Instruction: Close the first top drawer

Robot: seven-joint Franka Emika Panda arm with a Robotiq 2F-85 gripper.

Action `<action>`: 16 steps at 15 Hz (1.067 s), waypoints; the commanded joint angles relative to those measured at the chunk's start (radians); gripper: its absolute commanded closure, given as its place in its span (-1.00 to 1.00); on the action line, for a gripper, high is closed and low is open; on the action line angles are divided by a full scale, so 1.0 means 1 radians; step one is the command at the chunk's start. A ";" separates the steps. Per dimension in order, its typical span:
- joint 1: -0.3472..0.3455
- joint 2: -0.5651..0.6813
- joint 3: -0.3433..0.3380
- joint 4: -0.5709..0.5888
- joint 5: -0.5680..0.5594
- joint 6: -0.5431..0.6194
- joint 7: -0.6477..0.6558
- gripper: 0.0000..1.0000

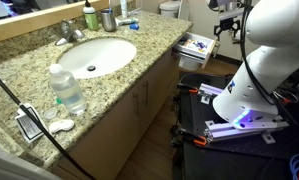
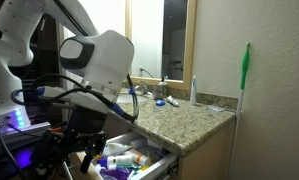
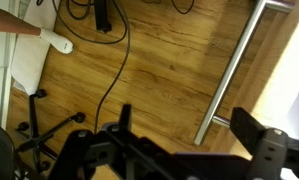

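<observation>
The top drawer [image 1: 196, 45] of the granite vanity stands pulled out, with several small items inside; it also shows in an exterior view [image 2: 137, 160]. Its long metal bar handle [image 3: 234, 70] runs diagonally across the wrist view over the wooden floor. My gripper [image 3: 189, 132] is open and empty, its two black fingers on either side of the handle's lower end, without touching it. In an exterior view the gripper [image 1: 227, 26] hangs just beyond the drawer's front. In the second exterior view the gripper [image 2: 86, 145] is next to the open drawer, partly hidden by the arm.
The counter carries a sink [image 1: 93, 56], a clear bottle [image 1: 66, 88], a faucet and cups at the back. The robot's base [image 1: 234, 115] with cables stands on a black table beside the vanity. A green-handled tool [image 2: 245, 75] leans on the wall. Cables and a chair base [image 3: 49, 130] lie on the floor.
</observation>
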 commanded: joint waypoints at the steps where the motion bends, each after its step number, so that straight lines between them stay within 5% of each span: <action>1: 0.033 0.080 -0.005 0.039 -0.001 0.022 0.112 -1.00; 5: 0.067 0.161 -0.011 0.082 0.015 -0.007 0.216 -1.00; 16: -0.183 0.011 0.282 -0.064 0.582 0.231 -0.174 -1.00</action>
